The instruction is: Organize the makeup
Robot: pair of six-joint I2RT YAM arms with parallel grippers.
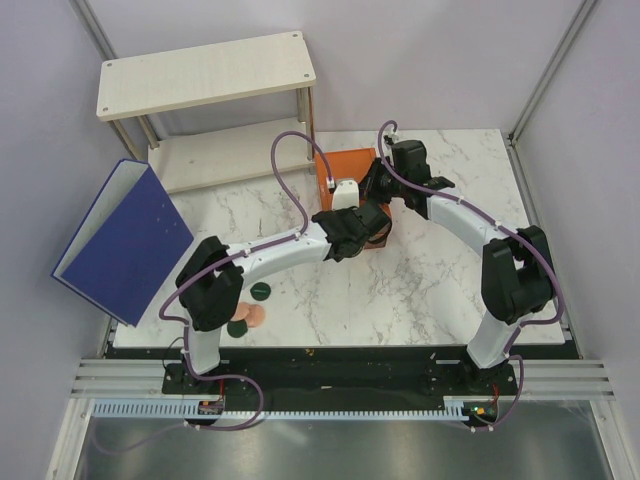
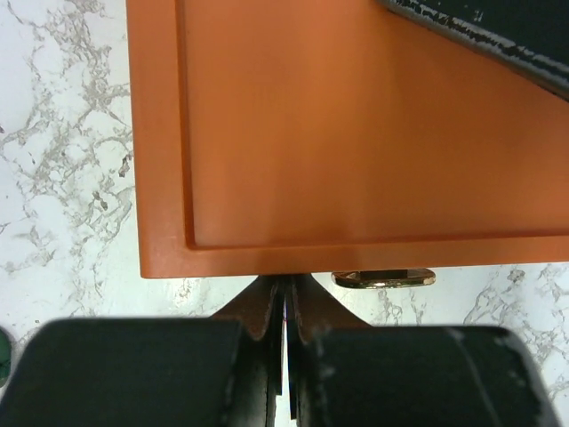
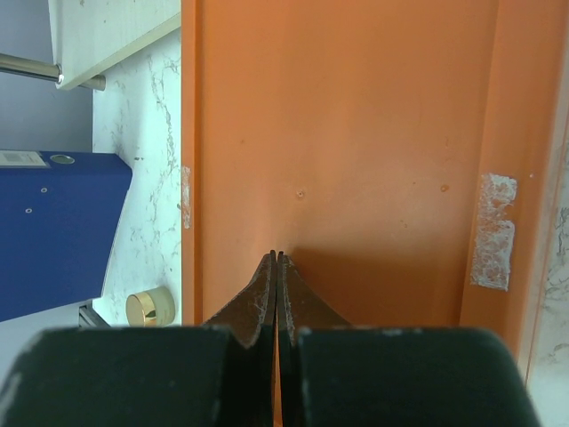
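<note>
**Occlusions and crops**

Top view: left arm (image 1: 280, 245) and right arm (image 1: 460, 215) cover most of the orange drawer box (image 1: 345, 165); its front is hidden.

Left wrist view: box runs off top and right edges. Gold handle (image 2: 384, 278) shows only as a sliver under its rim. Dark green sliver (image 2: 3, 356) at left edge, cropped, unidentifiable.

Right wrist view: blue binder (image 3: 53, 231) cropped at left. Gold-rimmed jar (image 3: 148, 307) too small for detail.

Bright, even light; blurred near edges
</note>
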